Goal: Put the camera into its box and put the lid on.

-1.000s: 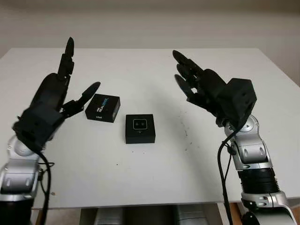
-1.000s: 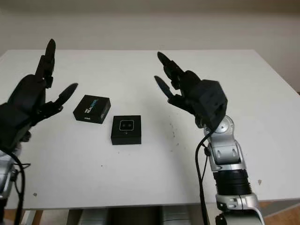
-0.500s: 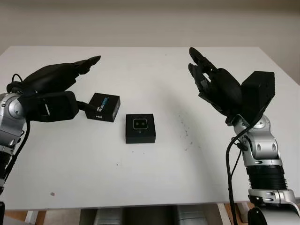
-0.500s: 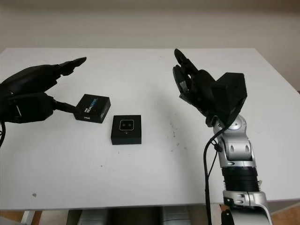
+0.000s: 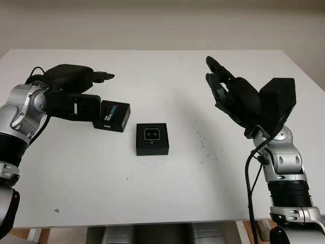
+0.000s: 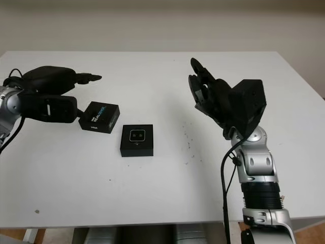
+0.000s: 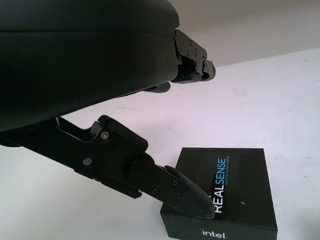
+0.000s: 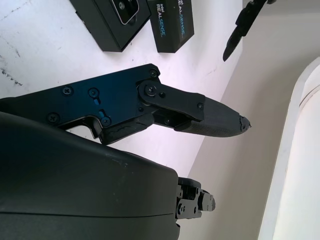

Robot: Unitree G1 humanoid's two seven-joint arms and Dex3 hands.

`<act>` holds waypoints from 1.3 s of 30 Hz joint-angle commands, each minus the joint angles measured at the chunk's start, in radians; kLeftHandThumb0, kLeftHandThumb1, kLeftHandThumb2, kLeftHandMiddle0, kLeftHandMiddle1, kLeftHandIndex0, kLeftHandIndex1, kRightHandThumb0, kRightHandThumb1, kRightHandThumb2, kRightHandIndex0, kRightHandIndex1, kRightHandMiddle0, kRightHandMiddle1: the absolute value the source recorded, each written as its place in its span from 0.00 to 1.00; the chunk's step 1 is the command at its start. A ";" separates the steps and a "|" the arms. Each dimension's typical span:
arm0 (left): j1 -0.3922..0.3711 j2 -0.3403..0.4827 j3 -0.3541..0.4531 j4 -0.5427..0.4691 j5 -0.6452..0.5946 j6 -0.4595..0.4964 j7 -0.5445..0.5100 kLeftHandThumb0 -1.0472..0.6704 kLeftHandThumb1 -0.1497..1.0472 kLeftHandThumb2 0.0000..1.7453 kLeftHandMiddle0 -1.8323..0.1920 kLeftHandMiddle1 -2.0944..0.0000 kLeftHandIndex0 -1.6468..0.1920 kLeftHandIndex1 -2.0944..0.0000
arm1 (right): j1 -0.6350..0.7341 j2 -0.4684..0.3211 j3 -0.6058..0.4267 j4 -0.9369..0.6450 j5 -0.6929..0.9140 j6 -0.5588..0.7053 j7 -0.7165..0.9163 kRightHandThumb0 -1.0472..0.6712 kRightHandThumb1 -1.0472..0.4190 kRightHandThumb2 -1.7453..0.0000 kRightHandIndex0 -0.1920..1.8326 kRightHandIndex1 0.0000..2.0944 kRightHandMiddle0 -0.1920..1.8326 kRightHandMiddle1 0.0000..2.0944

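On the table | left hand open beside lid | right hand open, raised

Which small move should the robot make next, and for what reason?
Probably the open left hand should close on the black printed lid beside it: the black open box already holds the camera and is still uncovered. The right hand is raised, open, farther away.

light: bright, even | shadows: soft on table | glare: none | focus: sharp
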 commanded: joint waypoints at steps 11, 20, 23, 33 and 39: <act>-0.103 -0.039 -0.085 0.106 0.037 -0.025 -0.102 0.12 0.83 0.03 0.92 0.98 0.93 1.00 | 0.001 -0.007 -0.007 -0.036 0.009 0.005 -0.006 0.20 0.00 0.61 0.04 0.01 0.04 0.02; -0.108 -0.056 -0.131 0.116 0.075 -0.021 -0.119 0.09 0.84 0.03 0.91 0.97 0.94 0.98 | 0.007 -0.007 -0.010 -0.045 0.012 -0.010 -0.009 0.20 0.00 0.60 0.04 0.02 0.03 0.02; -0.111 -0.069 -0.145 0.129 0.088 -0.025 -0.103 0.10 0.85 0.03 0.91 0.97 0.94 0.98 | 0.011 -0.007 -0.008 -0.053 0.012 0.010 -0.013 0.20 0.00 0.60 0.04 0.02 0.03 0.02; -0.128 -0.102 -0.194 0.199 0.128 -0.076 -0.028 0.07 0.85 0.03 0.90 0.97 0.93 0.97 | 0.019 -0.003 -0.006 -0.074 0.012 0.041 -0.034 0.20 0.00 0.61 0.05 0.03 0.05 0.03; -0.112 -0.118 -0.214 0.225 0.157 -0.088 0.086 0.11 0.84 0.03 0.87 0.96 0.90 0.96 | 0.030 -0.004 -0.009 -0.080 0.008 0.023 -0.037 0.21 0.00 0.61 0.06 0.03 0.06 0.03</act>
